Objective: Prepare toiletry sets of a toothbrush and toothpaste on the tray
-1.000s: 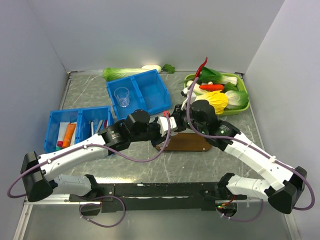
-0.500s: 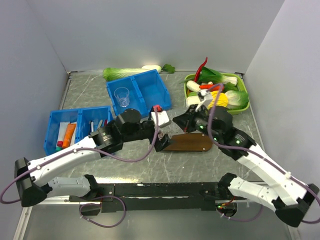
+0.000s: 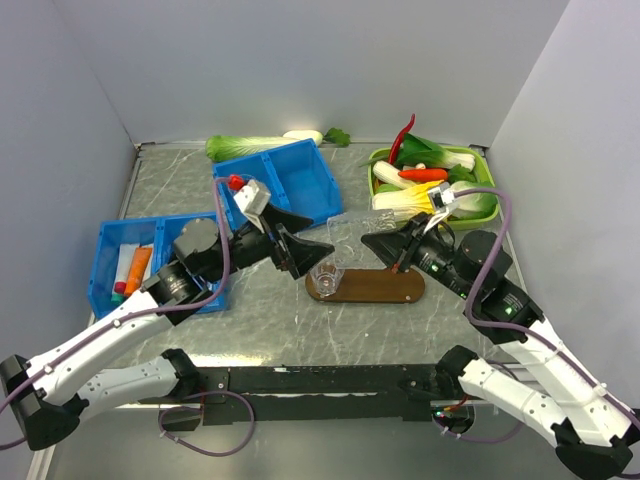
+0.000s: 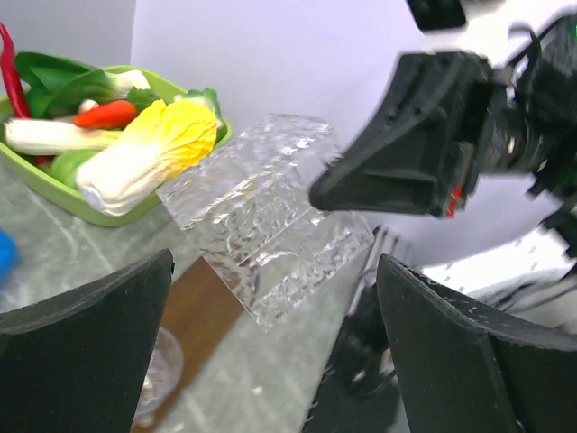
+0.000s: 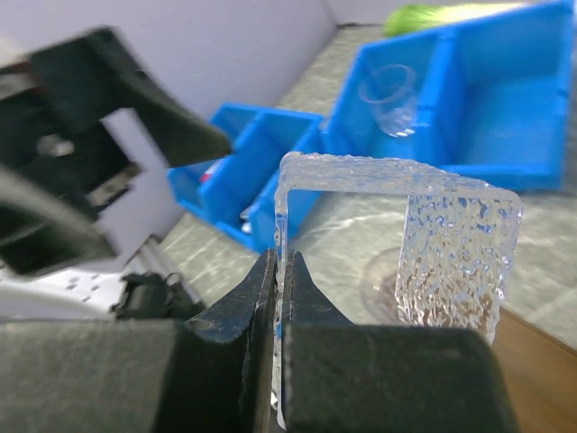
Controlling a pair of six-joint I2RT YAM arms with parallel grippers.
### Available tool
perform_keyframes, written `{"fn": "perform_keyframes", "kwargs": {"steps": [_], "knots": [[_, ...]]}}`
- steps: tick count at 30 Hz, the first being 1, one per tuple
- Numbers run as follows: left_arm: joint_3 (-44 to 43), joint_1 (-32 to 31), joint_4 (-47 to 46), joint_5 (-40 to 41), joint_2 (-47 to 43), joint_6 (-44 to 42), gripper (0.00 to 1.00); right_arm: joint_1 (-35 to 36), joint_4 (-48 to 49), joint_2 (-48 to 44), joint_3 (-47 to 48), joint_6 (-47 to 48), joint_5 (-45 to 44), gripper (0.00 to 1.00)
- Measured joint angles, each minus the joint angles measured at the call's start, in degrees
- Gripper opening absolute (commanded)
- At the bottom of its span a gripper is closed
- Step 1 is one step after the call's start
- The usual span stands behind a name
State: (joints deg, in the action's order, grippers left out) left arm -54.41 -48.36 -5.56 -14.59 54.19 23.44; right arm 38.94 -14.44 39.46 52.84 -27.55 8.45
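Centrally, the right gripper (image 5: 278,271) pinches a clear textured piece, holding it tilted in the air above the brown tray (image 3: 385,288). A cup (image 3: 326,276) stands on the tray's left end. The left gripper (image 4: 275,266) gapes wide, empty.

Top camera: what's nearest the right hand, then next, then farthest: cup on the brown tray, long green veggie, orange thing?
1. Cup on the tray, just left of the right hand.
2. Long green veggie, back wall.
3. Orange thing, left blue bin.
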Motion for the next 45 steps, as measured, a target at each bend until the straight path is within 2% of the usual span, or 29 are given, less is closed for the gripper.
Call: {"fn": "perform_keyframes", "kwargs": {"steps": [8,10,15,27,28,29,31,32,35,37,41,45], "knots": [[6.99,0.07,-7.45,3.5,-1.51,16.04,0.99,-0.22,6.47,-3.76,-2.34,-0.74,7.39,0.0],[7.58,0.07,-8.92,3.3,-1.42,19.04,0.97,-0.22,8.17,-4.31,-2.99,-1.22,9.09,0.0],[8.44,0.07,-15.08,0.26,0.28,24.26,0.76,-0.22,12.0,-4.79,-4.96,-2.89,12.02,0.0],[10.99,0.07,-21.31,-3.65,2.43,30.73,0.44,-0.22,13.18,-5.33,-6.16,-3.13,12.66,0.0],[11.04,0.07,-21.42,-3.74,2.43,30.93,0.4,-0.22,13.2,-5.29,-6.21,-3.13,12.66,0.0],[11.04,0.07,-21.51,-3.87,2.43,31.08,0.28,-0.22,13.22,-5.22,-6.25,-3.17,12.66,0.0],[11.02,0.07,-21.59,-4.09,2.43,31.39,0.15,-0.22,13.29,-5.05,-6.27,-3.3,12.66,0.0],[11.04,0.07,-21.59,-4.15,2.43,31.39,0.03,-0.22,13.29,-4.87,-6.27,-3.34,12.66,0.0],[11.06,0.07,-21.44,-4.63,2.32,30.16,0.01,-0.22,12.9,-4.5,-6.27,-4.15,12.35,0.01],[11.1,0.07,-21.05,-4.48,1.88,29.75,0.01,-0.31,12.66,-4.35,-6.27,-4.55,11.91,0.12],[12.07,-0.42,-19.3,-2.34,0.0,29.38,0.01,-0.2,10.4,-3.89,-6.19,-2.93,9.79,0.42],[13.16,-0.26,-15.45,3.52,-3.54,29.05,0.01,-0.35,5.27,-2.6,-5.49,0.04,5.6,0.57]]}}
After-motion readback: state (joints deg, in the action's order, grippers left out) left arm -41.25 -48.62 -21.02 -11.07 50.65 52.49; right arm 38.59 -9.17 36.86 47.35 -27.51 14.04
